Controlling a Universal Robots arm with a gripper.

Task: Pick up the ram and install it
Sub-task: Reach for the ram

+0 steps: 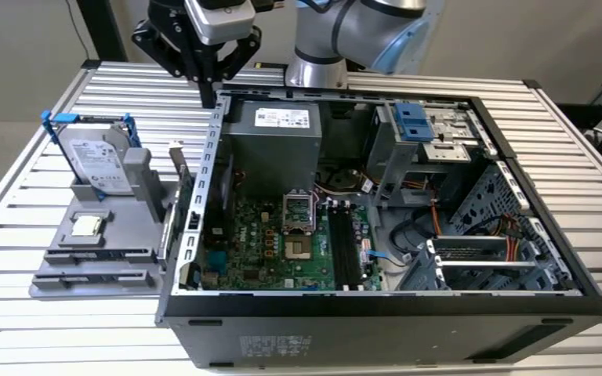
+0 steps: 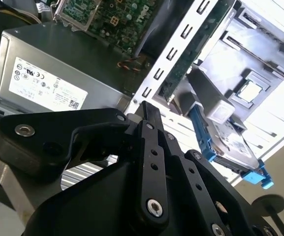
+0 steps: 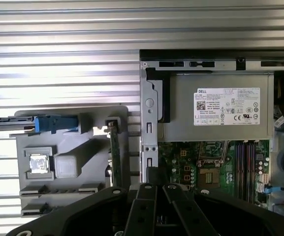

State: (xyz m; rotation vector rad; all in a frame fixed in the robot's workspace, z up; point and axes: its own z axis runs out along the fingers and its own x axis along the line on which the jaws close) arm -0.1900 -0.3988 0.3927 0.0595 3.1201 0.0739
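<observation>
A slatted aluminium surface (image 1: 29, 329) carries an open black-and-grey desktop computer case (image 1: 385, 321). The ram, two long thin dark circuit-board sticks (image 3: 114, 155), stands on edge in slotted holders at one end of a grey plastic tray (image 3: 90, 162) beside the case's outer wall. The black two-fingered end effector (image 1: 208, 94) hangs above the case's rim at that wall. It is clenched on nothing, apart from the ram.
</observation>
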